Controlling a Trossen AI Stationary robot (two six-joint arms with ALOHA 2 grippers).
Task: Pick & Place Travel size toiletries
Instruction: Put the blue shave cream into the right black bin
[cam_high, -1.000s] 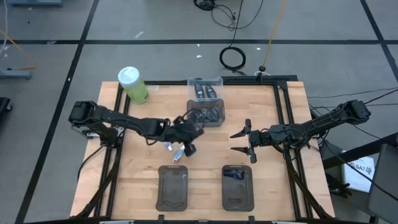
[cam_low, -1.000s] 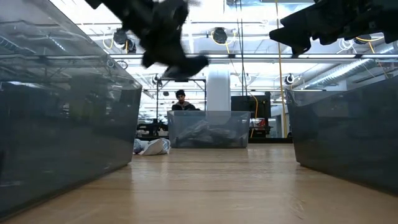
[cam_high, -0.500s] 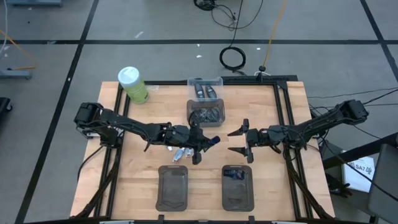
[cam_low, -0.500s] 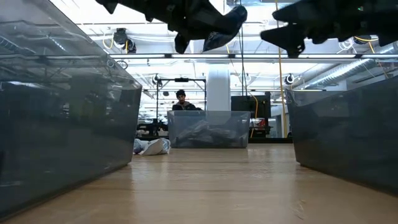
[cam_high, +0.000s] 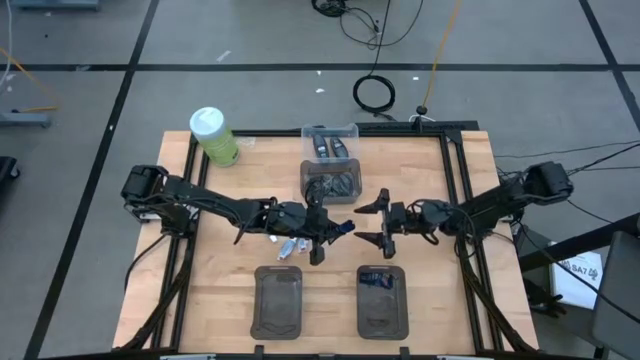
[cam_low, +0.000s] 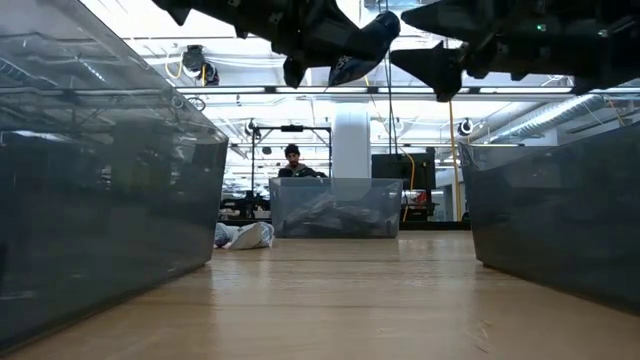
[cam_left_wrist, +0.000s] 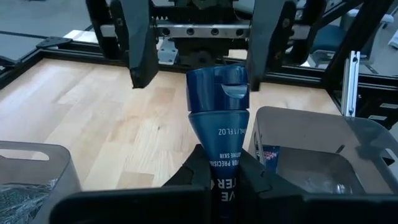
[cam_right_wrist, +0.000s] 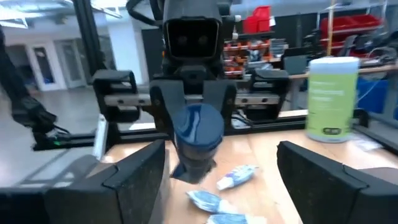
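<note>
My left gripper (cam_high: 322, 232) is over the middle of the table, shut on a dark blue mini tube (cam_left_wrist: 219, 118) whose cap (cam_left_wrist: 219, 84) points toward the table's right. My right gripper (cam_high: 372, 223) is open and faces it. Its two fingers (cam_left_wrist: 140, 43) stand just beyond the cap, one on each side, touching nothing. Three white-and-pale-blue mini tubes (cam_high: 288, 245) lie flat on the wood below the left gripper. The right tray (cam_high: 383, 312) has a dark blue item (cam_high: 377, 281) at its far end. A clear bin (cam_high: 332, 183) holds several dark items. My left gripper pinches the dark blue tube between its two fingers (cam_left_wrist: 198, 168) at the flat tail end (cam_left_wrist: 222, 163). The fingers come level from the table's left and lie along the tube. The tube is lifted clear and level, with its cap end sticking out past the fingertips.
Two dark grey trays (cam_high: 279, 300) sit near the table's near edge. A second clear bin (cam_high: 330, 143) with dark bottles stands at the far edge. The big green bottle with a white cap (cam_high: 214, 136) is at the far left. A person (cam_low: 291, 160) shows in the room beyond.
My left gripper has carried the blue tube from above the pile of tubes toward the table's right and turned it level, then held still. My right gripper, staying open, has moved toward the table's left until its fingers flank the tube's cap.
</note>
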